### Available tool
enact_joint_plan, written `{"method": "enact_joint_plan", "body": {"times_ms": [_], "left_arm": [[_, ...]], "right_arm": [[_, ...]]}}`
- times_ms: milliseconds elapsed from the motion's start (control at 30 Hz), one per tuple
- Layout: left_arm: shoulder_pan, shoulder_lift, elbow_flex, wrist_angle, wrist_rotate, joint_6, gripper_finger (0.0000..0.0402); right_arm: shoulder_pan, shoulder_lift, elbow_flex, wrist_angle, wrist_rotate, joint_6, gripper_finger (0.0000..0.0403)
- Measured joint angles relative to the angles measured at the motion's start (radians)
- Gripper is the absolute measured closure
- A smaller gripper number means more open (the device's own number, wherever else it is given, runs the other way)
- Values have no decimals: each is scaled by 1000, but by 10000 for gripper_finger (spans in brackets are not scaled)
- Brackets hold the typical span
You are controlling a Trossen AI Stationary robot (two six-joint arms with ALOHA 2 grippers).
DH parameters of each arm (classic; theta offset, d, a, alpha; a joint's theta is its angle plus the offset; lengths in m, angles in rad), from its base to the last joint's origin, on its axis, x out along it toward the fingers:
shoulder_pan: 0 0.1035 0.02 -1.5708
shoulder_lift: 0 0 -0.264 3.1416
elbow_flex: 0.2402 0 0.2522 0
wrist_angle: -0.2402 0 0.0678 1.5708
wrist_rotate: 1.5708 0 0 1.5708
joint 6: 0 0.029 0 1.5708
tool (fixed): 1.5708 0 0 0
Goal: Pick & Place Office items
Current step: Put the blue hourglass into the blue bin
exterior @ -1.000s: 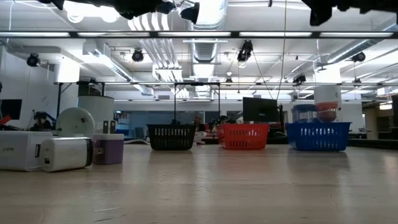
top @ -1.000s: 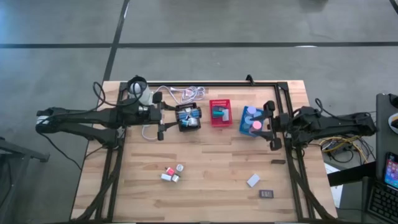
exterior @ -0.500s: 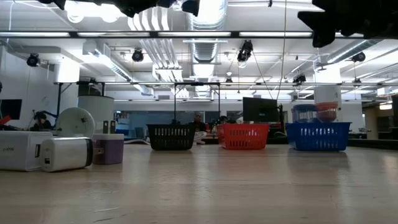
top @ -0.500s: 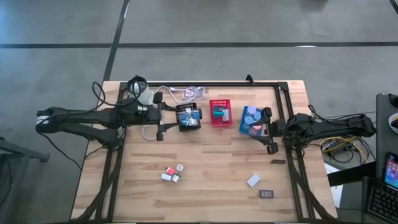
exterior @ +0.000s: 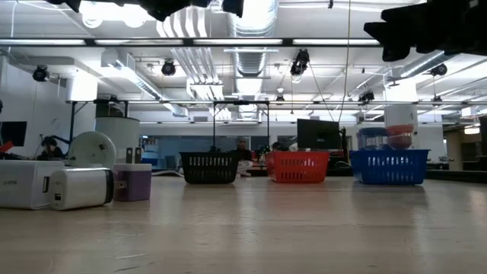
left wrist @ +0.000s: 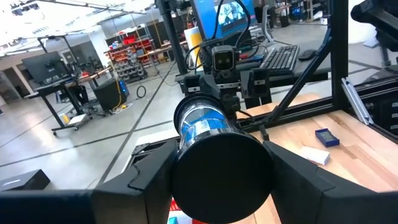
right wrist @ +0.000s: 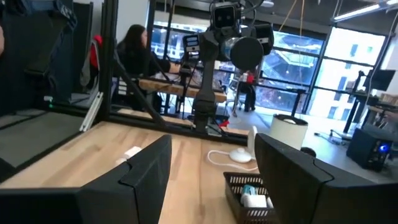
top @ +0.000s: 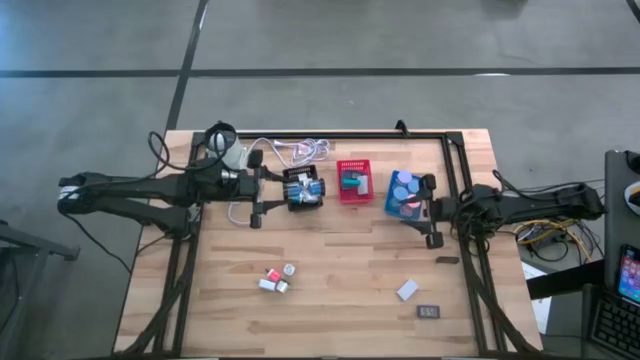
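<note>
The left tool (top: 272, 190), in the upper middle of the high view, pinches a fat round roll with a dark end face and a blue-and-white wrapper (left wrist: 208, 140). Its fingers (left wrist: 155, 180) press on either side of the roll, just left of the black mesh tray (top: 305, 188). The print on the wrapper is too blurred to read. The right tool (top: 422, 210) hangs with its fingers (right wrist: 146, 168) spread and nothing between them, just right of the blue mesh tray (top: 392, 205). That tray holds blue and pink round rolls (top: 405, 190). Between the two stands the red mesh tray (top: 353, 165), with teal blocks (top: 352, 183) in it. A white coiled cable (top: 295, 150) lies along the upper edge of the wooden tabletop (top: 340, 250). Lower centre lies a small cluster of pink and white blocks (top: 275, 278). Towards the lower right are a single white block (top: 406, 290) and a small dark rectangle (top: 428, 312), near each other but apart. In the low view the cluster fills the left edge: two white blocks (exterior: 46, 185), a lavender piece (exterior: 131, 183) and a pale round roll (exterior: 91, 148). The faint marks on the nearest white block are illegible.
</note>
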Motion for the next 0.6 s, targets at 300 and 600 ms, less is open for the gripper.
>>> {"method": "enact_joint_plan", "body": {"times_ms": [300, 600], "left_arm": [[0, 0, 0, 15, 44, -24, 186], [1, 1, 0, 75, 118, -100, 186]], "right_arm": [[0, 125, 72, 125, -1, -168, 172], [3, 364, 307, 42, -10, -390, 102]]}}
